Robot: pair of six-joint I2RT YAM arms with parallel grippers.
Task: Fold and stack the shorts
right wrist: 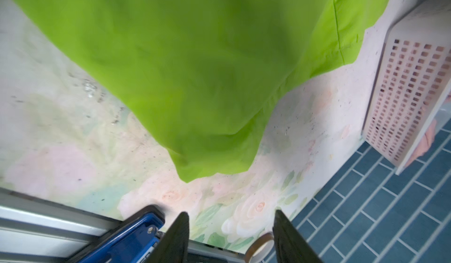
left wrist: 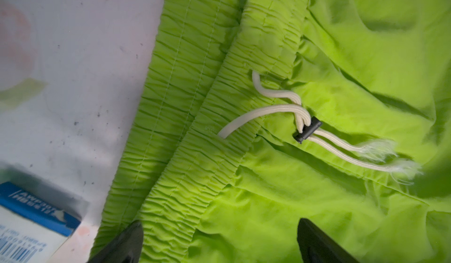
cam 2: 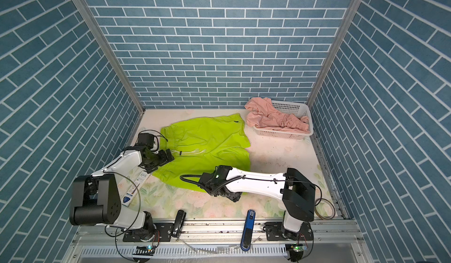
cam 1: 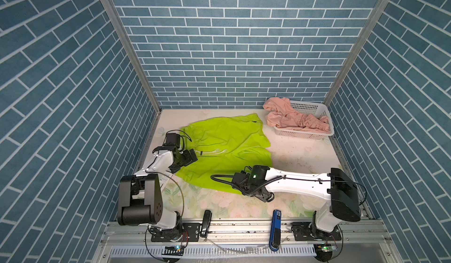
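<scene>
Just ahead of my right gripper (right wrist: 231, 227), jaws spread and empty, lies the near leg hem of the lime-green shorts (cam 1: 227, 149). Their waistband (left wrist: 195, 152) sits below the left gripper (left wrist: 219, 236), spread wide, with the legs running away from it. Far beyond the right gripper, the pink shorts (cam 1: 290, 120) lie in the basket (cam 1: 305, 134).

This is a robot test cell in a lab. Wall panels (cam 1: 231, 54) on three sides carry a printed blue brick pattern and meet at bare aluminium posts (cam 1: 128, 47). Two white-and-black machines, the left arm (cam 1: 146, 196) and the right arm (cam 1: 300, 181), stand on an aluminium rail (cam 1: 244, 230) along the front, with a slotted cable duct (cam 1: 219, 251) and a green-lit circuit board (cam 1: 324, 249) below. The homely touches sit inside — a floral table cover (cam 1: 219, 205), lime-green shorts (cam 1: 227, 139) and a white perforated basket (cam 1: 305, 133).
</scene>
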